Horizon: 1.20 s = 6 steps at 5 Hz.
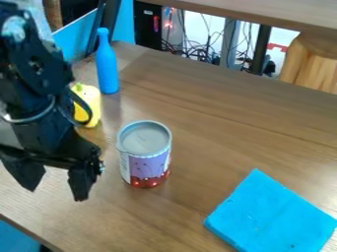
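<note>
Camera view: my claw (56,193) is hanging spread and empty beside the can (146,160). I'm judging this pre-grasp, any grip needing alignment first.

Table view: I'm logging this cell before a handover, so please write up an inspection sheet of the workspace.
Surface: brown wood-grain tabletop
Job's things: can with purple and red label, upright beside the end effector
Clutter: blue bottle upright near the far edge; yellow object close to it; blue slab lying flat
End effector: open, over the tabletop, holding nothing
Cables: tangled cables beyond the far edge
Surroundings: blue panel behind the bottle; pale wooden furniture at upper right
</note>
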Tool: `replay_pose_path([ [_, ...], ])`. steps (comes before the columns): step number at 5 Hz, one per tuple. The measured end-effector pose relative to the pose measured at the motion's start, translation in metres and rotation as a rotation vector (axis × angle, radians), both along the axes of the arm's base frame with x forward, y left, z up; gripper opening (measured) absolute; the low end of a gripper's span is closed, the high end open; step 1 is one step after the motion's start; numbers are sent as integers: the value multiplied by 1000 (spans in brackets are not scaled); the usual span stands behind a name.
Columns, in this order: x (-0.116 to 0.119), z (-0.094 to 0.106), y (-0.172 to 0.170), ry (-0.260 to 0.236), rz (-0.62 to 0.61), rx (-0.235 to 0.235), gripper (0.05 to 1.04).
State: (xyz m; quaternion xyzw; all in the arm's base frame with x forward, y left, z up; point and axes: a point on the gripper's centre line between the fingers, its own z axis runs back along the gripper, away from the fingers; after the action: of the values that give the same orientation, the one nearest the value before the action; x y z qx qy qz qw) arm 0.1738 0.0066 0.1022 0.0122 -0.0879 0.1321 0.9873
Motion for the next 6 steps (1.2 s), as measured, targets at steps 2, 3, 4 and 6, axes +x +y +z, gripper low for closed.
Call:
replay_pose_path([
  [2, 12, -19, 16, 28, 46, -15, 1000],
  [3, 29, -23, 21, 21, 48, -11, 1000],
  [4, 40, -28, 24, 28, 51, 4, 1000],
  [6, 68, -26, 7, 30, 14, 16, 1000],
])
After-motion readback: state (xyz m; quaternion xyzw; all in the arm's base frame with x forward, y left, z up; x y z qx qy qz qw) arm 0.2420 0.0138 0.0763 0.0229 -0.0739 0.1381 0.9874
